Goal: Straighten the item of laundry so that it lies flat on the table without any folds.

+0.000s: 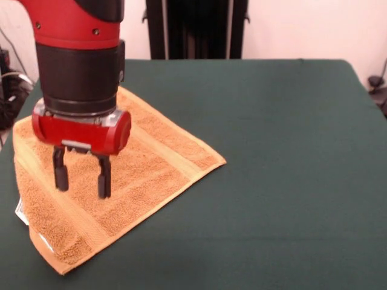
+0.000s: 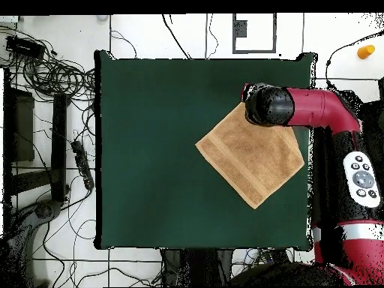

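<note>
Nearest the camera sits the towel's (image 1: 115, 181) pointed corner, close to the worktop's (image 1: 284, 181) front edge, with a small white tag (image 1: 20, 211) peeking out along its left side. Golden-orange terry, laid out as a diamond by the worktop's front-left corner as the front camera sees it, and from overhead it looks close to square and nearly flat already, woven bands running straight. Just behind that near corner, the hand (image 1: 83, 179) hangs over the towel's left half, its two black fingers (image 1: 104, 177) parted and gripping nothing; whether the tips touch the pile I can't tell. To finish well, I'd judge it wants a light press and a short outward stroke toward whichever edge is still doubled, not a pinch that would raise a new ridge. Watch the left side: the towel reaches almost to that edge, so any pull that way risks dragging cloth off. Beyond and to the right, bare green worktop stretches to the far edge, and that's the safe way to sweep.
</note>
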Action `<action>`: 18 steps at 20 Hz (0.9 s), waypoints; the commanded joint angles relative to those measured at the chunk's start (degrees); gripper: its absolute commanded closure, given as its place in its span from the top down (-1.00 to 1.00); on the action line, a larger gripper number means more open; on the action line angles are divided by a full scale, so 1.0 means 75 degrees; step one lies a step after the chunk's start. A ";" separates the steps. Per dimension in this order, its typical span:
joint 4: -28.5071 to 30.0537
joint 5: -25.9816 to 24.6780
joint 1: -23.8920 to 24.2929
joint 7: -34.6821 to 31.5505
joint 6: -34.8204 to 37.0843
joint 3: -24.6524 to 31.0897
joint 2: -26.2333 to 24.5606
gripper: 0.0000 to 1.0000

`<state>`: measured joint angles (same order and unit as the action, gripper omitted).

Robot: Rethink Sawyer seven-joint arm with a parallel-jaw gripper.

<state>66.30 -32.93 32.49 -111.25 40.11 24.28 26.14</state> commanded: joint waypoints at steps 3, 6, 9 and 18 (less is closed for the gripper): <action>0.2312 0.0578 -0.0142 -0.0511 0.0140 -0.0211 0.0441 1.00; 0.2534 0.0613 -0.0054 -0.0496 -0.0083 -0.0284 0.0376 1.00; 0.2888 0.0560 -0.0179 -0.0875 -0.0216 -0.0623 0.0429 1.00; 0.3023 0.0433 -0.0439 -0.1262 -0.0984 -0.1206 -0.0005 1.00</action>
<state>81.13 -30.28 32.58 -111.27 37.00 16.51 29.63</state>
